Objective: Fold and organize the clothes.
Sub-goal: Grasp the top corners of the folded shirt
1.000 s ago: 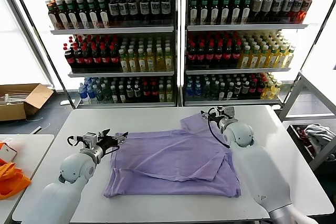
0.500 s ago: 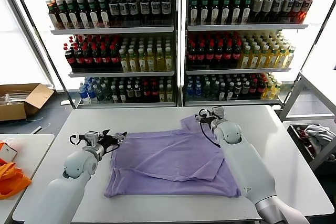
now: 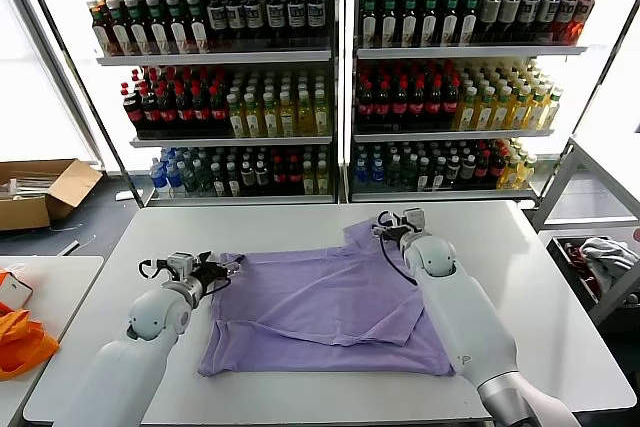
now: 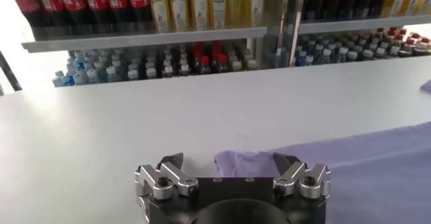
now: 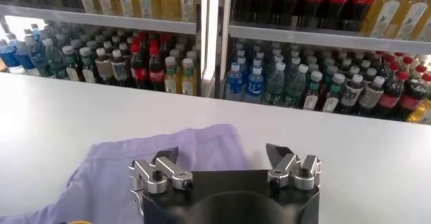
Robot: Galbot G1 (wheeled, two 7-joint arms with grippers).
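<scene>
The clothes are one lavender T-shirt (image 3: pixel 330 307), spread flat on the white table (image 3: pixel 540 287), with a sleeve sticking out toward the far edge. My left gripper (image 3: pixel 225 269) hovers open at the shirt's left far corner. In the left wrist view that corner of the T-shirt (image 4: pixel 377 158) lies between the left gripper's (image 4: pixel 229 159) spread fingers. My right gripper (image 3: pixel 390 222) hangs open over the far sleeve. The right wrist view shows the T-shirt sleeve (image 5: pixel 202 141) just ahead of the right gripper (image 5: pixel 221 153), with nothing held.
Shelves of bottles (image 3: pixel 330 77) stand behind the table. Bright orange fabric (image 3: pixel 20 342) lies on a side table at the left. A cardboard box (image 3: pixel 45 192) sits on the floor at the left. Grey-white garments (image 3: pixel 605 252) sit in a rack at the right.
My right gripper has shifted left along the far edge, closer over the sleeve. The left gripper has crept a little nearer the shirt's left corner. Both stayed open.
</scene>
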